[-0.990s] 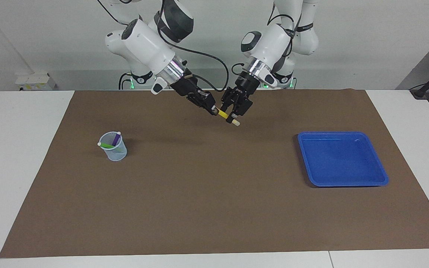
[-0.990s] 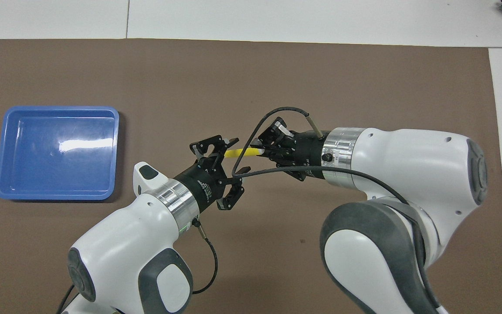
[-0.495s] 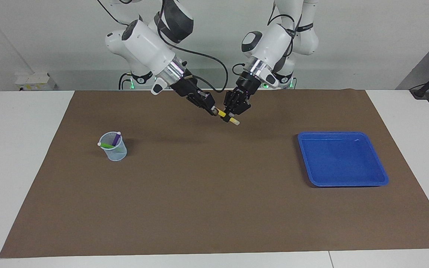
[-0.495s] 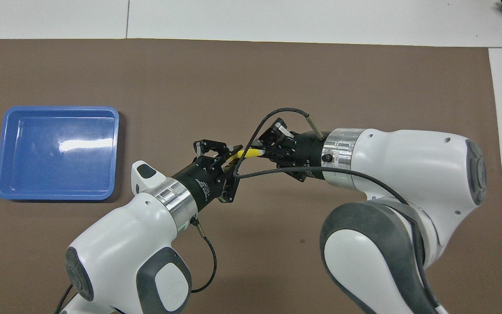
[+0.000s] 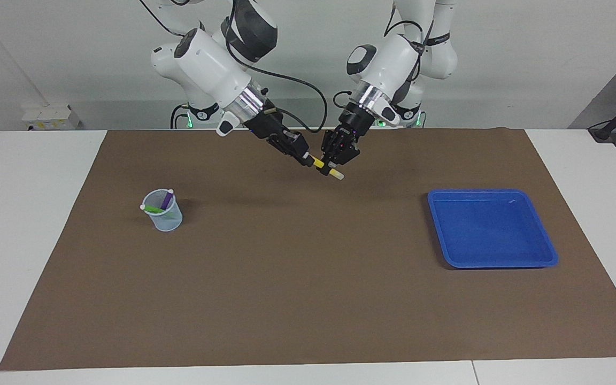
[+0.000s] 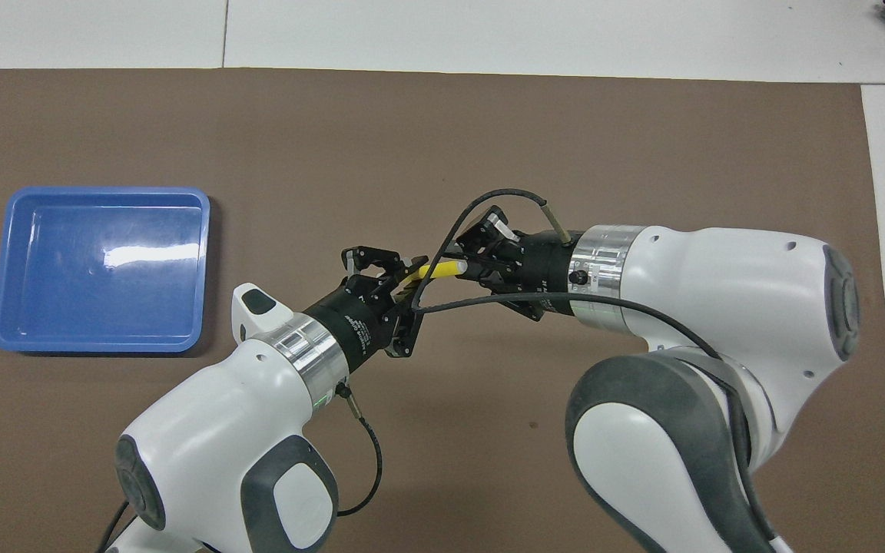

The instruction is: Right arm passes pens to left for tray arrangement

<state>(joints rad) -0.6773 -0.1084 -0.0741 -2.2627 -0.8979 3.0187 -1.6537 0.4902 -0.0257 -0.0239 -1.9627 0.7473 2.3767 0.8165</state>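
The yellow pen (image 5: pixel 318 163) hangs in the air between both grippers, over the part of the brown mat nearest the robots; it also shows in the overhead view (image 6: pixel 435 269). My right gripper (image 5: pixel 308 159) (image 6: pixel 467 265) is letting go of one end of it. My left gripper (image 5: pixel 332 167) (image 6: pixel 404 276) is shut on it near its pale end. The green pen (image 5: pixel 153 208) and the purple pen (image 5: pixel 167 200) stand in a translucent pale-blue cup (image 5: pixel 164 218) toward the right arm's end of the table. The blue tray (image 5: pixel 492 263) (image 6: pixel 101 346) lies toward the left arm's end with nothing in it.
A brown mat (image 5: pixel 308 299) covers most of the white table. The cup is hidden under the right arm in the overhead view.
My left gripper has closed its fingers on the yellow pen, which my right gripper is letting go of. Both arms have barely shifted since half a second ago.
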